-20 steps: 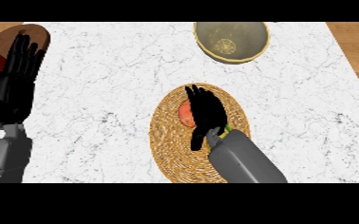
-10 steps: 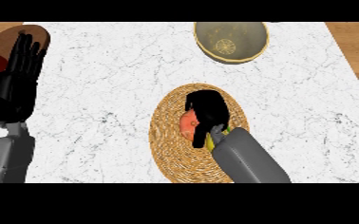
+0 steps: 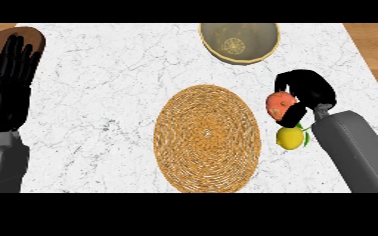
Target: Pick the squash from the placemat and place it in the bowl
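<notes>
Overhead, the white marble counter (image 3: 111, 95) with fine grey veins filled nearly the whole view. Strips of brown wood showed at its far right corner (image 3: 363, 35) and at its far left edge.

Landmark: the round woven placemat (image 3: 207, 137), straw-coloured, lying flat near the middle of the counter with nothing on it.

Squash (image 3: 280, 105): orange-red and rounded, off the placemat, just beyond its right rim and over bare marble. The right hand (image 3: 304, 91) was curled round it, black fingers arching over its top and far side and the thumb (image 3: 294, 115) coming up under it, so part of the squash was hidden. Whether it touched the counter could not be told. The grey forearm (image 3: 351, 150) ran from that hand down to the lower right.

Lemon (image 3: 292, 137): yellow with a small green leaf, lying on the marble right of the placemat, just below the squash and beside the forearm.

Bowl (image 3: 240, 42): olive-tan and round, beyond the placemat and a little to its right, near the counter's far edge, well apart from the squash. A pale pattern marked its inner bottom.

Left hand (image 3: 16, 87): far left of the placemat at the view's edge, fingers straight and pointing away, holding nothing. A dark brown rounded object (image 3: 33, 36) lay behind its fingertips.
</notes>
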Robot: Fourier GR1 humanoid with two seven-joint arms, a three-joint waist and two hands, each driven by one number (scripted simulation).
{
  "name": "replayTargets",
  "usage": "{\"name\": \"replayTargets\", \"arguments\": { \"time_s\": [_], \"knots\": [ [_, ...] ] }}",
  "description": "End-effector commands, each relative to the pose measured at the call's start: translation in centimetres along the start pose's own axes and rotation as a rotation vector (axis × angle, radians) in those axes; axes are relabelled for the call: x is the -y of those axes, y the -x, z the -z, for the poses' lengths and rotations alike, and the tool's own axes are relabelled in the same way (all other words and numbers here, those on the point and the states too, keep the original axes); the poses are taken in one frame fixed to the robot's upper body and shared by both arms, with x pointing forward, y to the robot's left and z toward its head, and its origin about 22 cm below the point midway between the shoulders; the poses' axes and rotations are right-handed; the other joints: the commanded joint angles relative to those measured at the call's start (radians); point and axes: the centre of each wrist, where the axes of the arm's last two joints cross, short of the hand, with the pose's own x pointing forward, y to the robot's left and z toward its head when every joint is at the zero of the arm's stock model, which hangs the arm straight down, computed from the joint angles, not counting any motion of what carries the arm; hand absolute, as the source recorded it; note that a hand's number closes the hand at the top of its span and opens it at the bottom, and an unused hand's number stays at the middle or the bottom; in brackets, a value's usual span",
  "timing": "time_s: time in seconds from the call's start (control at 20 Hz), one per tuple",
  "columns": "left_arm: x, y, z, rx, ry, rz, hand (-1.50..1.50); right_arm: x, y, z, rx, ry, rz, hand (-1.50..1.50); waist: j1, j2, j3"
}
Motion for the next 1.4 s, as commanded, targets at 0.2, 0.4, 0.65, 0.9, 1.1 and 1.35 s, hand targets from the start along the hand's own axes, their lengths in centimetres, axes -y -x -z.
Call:
{"name": "replayTargets", "arguments": {
  "time_s": [0.2, 0.4, 0.65, 0.9, 1.1, 1.35],
  "knots": [
    [1.0, -0.8, 0.5, 0.028, 0.013, -0.016, 0.0, 11.4, 17.7, -5.8, -0.058, 0.137, -0.046, 1.5, 0.028, 0.017, 0.007],
    [1.1, 0.3, -0.3, 0.01, 0.056, -0.027, 0.0, 15.7, 22.3, -9.0, -0.082, 0.259, -0.004, 1.5, 0.074, 0.019, 0.004],
    [1.4, -0.7, 0.8, 0.01, 0.082, -0.017, 0.0, 18.2, 24.3, -10.3, 0.118, 0.346, 0.123, 1.5, 0.085, 0.013, 0.003],
    [1.2, -1.0, 1.4, 0.026, 0.08, -0.013, 0.0, 20.9, 25.0, -11.4, 0.273, 0.45, 0.171, 1.5, 0.086, 0.009, 0.001],
    [2.6, 0.1, 0.6, -0.002, 0.097, -0.017, 0.0, 23.6, 23.6, -10.6, 0.387, 0.45, 0.32, 1.5, 0.094, 0.007, -0.001],
    [2.4, -0.5, 0.3, 0.024, 0.078, -0.019, 0.0, 27.0, 20.5, -9.2, 0.462, 0.387, 0.409, 1.5, 0.086, -0.003, -0.003]
  ]
}}
